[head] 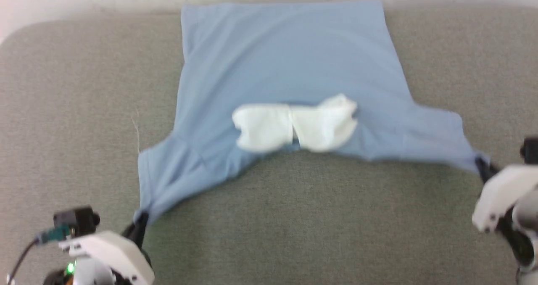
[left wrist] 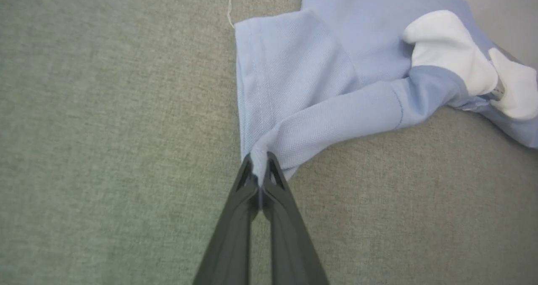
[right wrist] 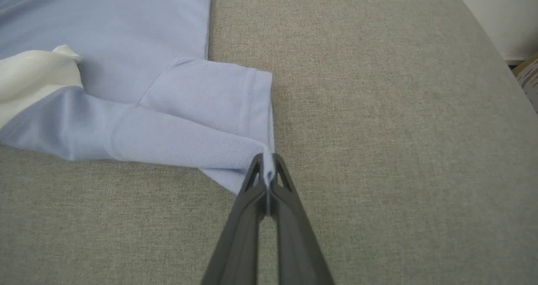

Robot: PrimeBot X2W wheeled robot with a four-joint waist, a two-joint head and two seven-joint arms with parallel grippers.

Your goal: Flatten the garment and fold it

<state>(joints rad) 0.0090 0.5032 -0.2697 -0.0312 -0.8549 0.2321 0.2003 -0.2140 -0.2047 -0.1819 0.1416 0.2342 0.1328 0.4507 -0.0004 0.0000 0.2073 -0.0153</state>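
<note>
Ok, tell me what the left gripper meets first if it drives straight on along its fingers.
The left gripper is shut on the sleeve of the shirt, so it would likely bunch that sleeve first; depth beyond is unclear.

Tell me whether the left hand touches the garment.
Touching: the left wrist view shows the left hand pinching a sleeve corner of the garment.

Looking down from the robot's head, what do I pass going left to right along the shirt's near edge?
Left dark-fingered gripper, pinching a sleeve corner → short sleeve of the light blue knit polo shirt → its white collar → the other short sleeve → right gripper, pinching that sleeve's corner.
</note>
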